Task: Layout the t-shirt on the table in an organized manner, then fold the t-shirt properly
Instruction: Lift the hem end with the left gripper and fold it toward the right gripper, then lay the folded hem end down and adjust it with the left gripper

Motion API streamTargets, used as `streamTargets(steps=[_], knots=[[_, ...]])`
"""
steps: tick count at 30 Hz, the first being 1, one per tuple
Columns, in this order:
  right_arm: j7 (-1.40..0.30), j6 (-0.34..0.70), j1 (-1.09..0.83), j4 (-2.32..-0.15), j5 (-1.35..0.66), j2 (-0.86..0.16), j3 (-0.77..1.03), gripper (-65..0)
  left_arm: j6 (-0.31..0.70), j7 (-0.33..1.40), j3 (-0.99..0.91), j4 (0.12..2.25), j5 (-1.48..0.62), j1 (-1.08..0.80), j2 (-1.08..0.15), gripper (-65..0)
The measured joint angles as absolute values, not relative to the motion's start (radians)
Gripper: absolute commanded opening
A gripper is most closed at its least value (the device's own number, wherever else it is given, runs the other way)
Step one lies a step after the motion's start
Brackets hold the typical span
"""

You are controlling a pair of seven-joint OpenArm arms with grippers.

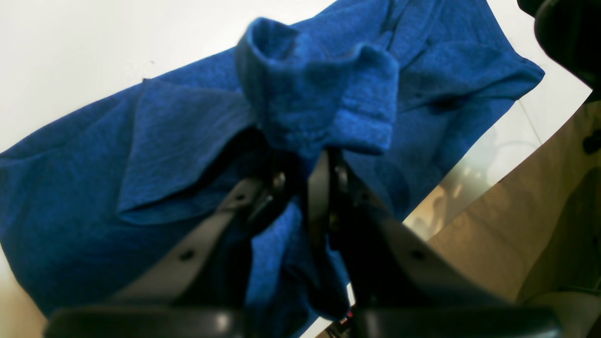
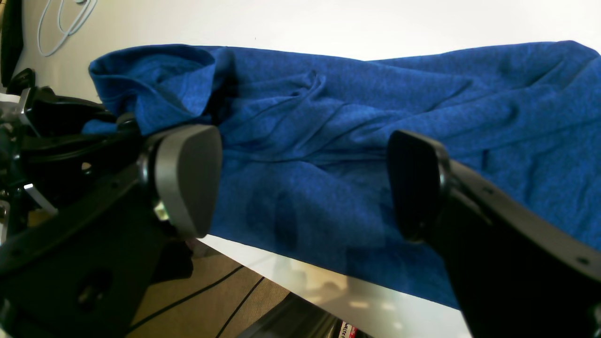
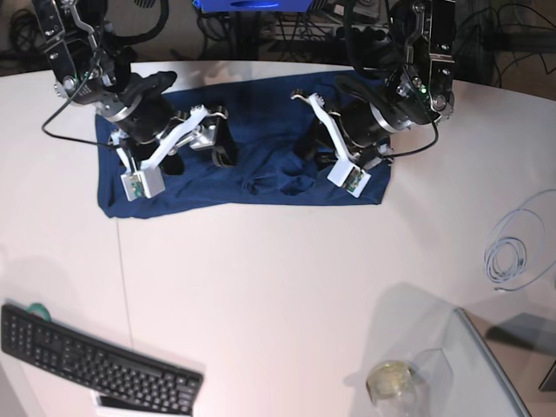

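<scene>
Navy blue knit cloth, the t-shirt (image 3: 252,156), lies spread in a wide band across the far part of the white table (image 3: 287,278), wrinkled in the middle and near its edges. The left gripper (image 1: 300,173) has its jaws pinched nearly together on a bunched fold of the t-shirt, and the cloth stands up in a rolled lump just past the fingertips. The right gripper (image 2: 305,183) hovers over the other end of the shirt with its jaws spread wide and nothing between them; its pads (image 2: 188,178) sit well above the cloth near the table's edge. Nearer the front of the table lie a black keyboard (image 3: 95,360), a glass (image 3: 391,382) and a coiled white cable (image 3: 512,252), all well apart from the shirt.
</scene>
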State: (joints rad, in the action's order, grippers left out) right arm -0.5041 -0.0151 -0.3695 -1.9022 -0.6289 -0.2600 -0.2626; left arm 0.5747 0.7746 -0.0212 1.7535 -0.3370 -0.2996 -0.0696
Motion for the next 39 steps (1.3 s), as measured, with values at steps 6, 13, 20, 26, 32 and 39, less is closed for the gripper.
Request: streamTargets(steps=[6, 13, 20, 26, 32, 39], knots=[[-0.504, -0.015, -0.369, -1.902, -0.628, -0.26, -0.263, -13.4, 0.575, 0.775, 0.029, 1.753, -0.345, -0.3, -0.069, -54.1], [-0.504, -0.015, -0.37, -1.902, -0.628, -0.257, -0.263, -13.4, 0.576, 0.775, 0.029, 1.753, -0.344, -0.293, -0.069, -23.5], [-0.504, -0.015, -0.372, -1.902, -0.629, -0.257, -0.263, -13.4, 0.575, 0.772, 0.189, 1.756, -0.345, -0.276, -0.067, -22.2], [-0.49, -0.015, -0.37, -1.903, -0.635, -0.254, -0.262, -13.4, 0.583, 0.775, 0.125, 1.882, -0.346, -0.316, -0.07, -22.5], [-0.503, -0.015, -0.375, -1.903, -0.628, -0.255, -0.262, -13.4, 0.576, 0.776, -0.165, 1.925, -0.336, -0.395, -0.075, -65.0], [-0.503, -0.015, -0.374, -1.903, -0.629, -0.254, -0.267, -13.4, 0.575, 0.774, -0.274, 1.849, -0.336, -0.382, -0.072, -65.0]])
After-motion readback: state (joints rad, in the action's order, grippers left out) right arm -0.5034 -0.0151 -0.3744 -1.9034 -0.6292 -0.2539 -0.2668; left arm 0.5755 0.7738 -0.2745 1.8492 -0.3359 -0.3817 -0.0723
